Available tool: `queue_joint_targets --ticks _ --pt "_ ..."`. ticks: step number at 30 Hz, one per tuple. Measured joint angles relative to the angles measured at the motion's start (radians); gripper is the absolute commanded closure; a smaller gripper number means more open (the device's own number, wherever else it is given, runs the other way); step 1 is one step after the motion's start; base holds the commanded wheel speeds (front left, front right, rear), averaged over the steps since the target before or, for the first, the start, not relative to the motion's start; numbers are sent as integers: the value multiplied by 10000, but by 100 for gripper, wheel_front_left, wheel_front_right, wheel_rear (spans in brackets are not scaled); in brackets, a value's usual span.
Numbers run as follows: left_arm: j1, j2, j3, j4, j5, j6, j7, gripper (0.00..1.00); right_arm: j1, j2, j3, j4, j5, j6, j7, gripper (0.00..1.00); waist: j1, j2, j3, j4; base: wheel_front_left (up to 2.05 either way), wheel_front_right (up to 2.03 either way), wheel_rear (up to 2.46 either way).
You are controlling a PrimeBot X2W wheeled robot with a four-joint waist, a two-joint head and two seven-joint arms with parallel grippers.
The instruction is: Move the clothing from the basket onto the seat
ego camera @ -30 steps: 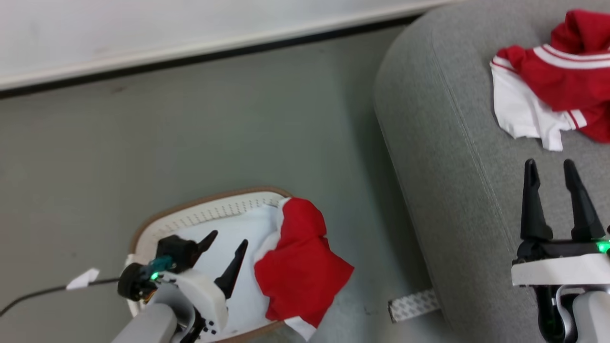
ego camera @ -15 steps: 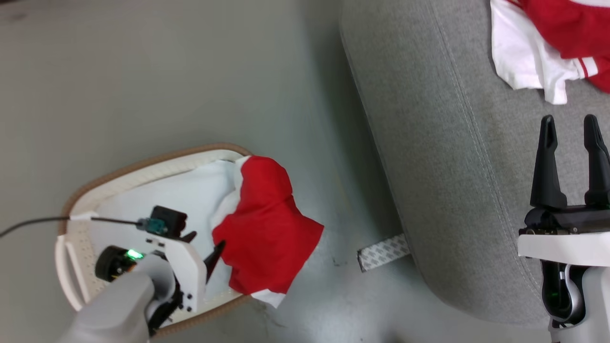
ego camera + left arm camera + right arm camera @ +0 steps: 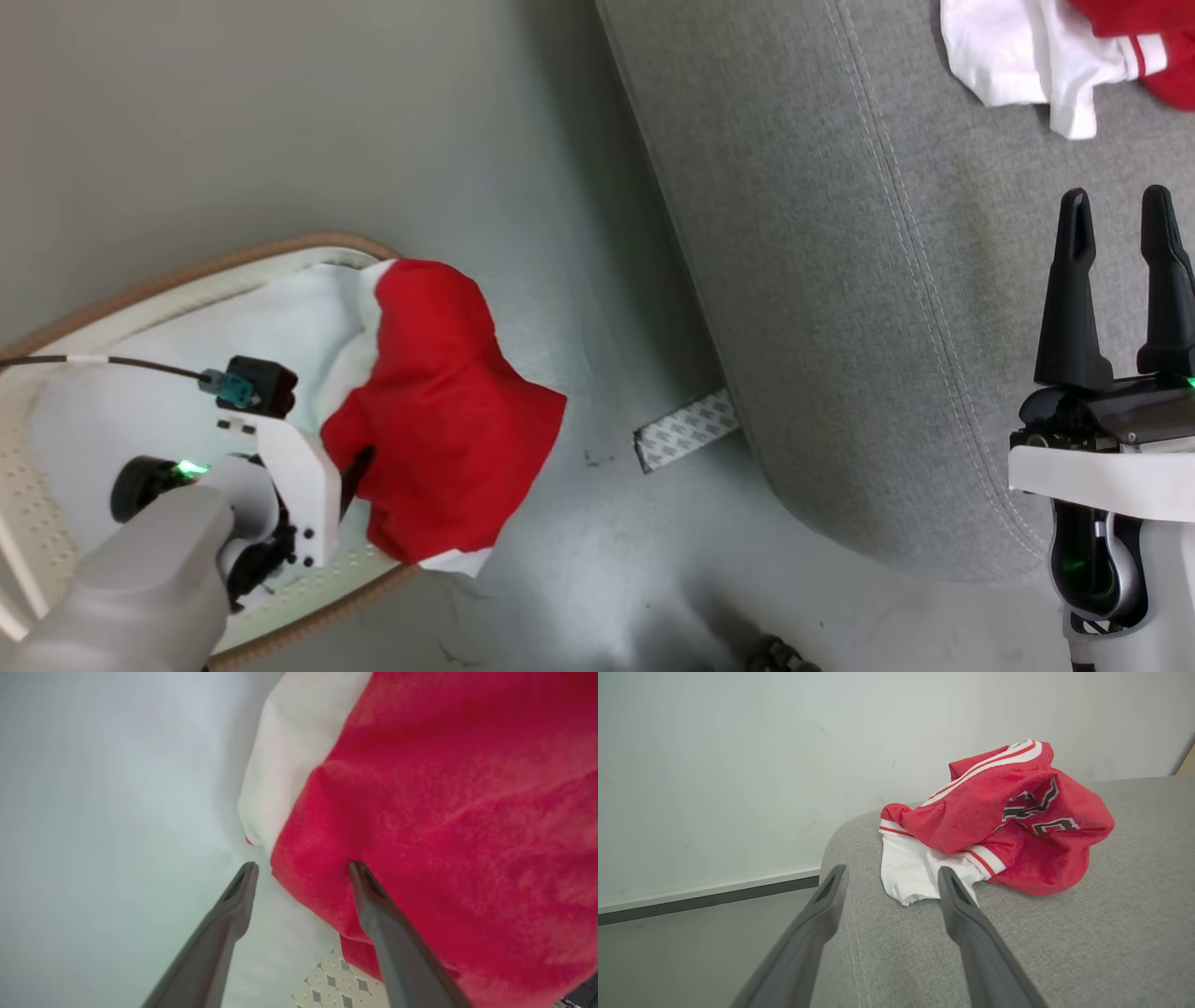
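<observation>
A patterned white strip of tape [image 3: 686, 431] lies on the smooth grey-green floor [image 3: 373, 121], between the white perforated plastic basket with a brown rim [image 3: 191, 277] and the large grey woven-fabric seat [image 3: 822, 280]. A thin black cable [image 3: 103, 360] crosses the basket to the left wrist, and a plain pale bluish-white pad [image 3: 131, 411] lines the basket.

Over the basket's seat-side rim drapes a soft red jersey garment with a white edge panel [image 3: 439, 420]. Its long axis runs from the far rim toward the robot. One corner points at the seat and a white hem hangs outside.

The left gripper [image 3: 303, 868] is spread wide and grips nothing: one finger is over the red cloth, the other over the pad, and contact cannot be told.

A crumpled red-and-white jersey with black-and-white numbers [image 3: 999, 821] lies on the seat. The right gripper [image 3: 1117, 196] hovers above the seat, parted and empty, fingers aimed at that jersey.
</observation>
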Motion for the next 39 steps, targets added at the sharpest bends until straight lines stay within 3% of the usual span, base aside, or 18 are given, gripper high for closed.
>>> queue_joint_targets --ticks 9,10,11,24,39 --pt "-378 236 -594 48 -606 0 276 0 -16 2 209 -265 278 0 2 0 0 0 501 -416 0 0 0" --pt "-399 242 -686 15 -635 0 290 24 -15 2 209 -278 291 0 2 0 0 0 525 -435 0 0 0" --pt "-418 253 -805 -31 -660 0 293 99 -15 2 209 -299 318 0 2 0 -1 0 542 -446 0 0 0" --pt "-621 395 -1666 -506 -1289 0 -174 100 -54 6 151 -230 322 0 2 0 -1 0 267 -313 0 0 0" --pt "101 -683 -2094 -1200 -1225 0 -2284 100 174 21 -253 261 -516 0 2 0 -2 0 -1833 686 0 0 0"
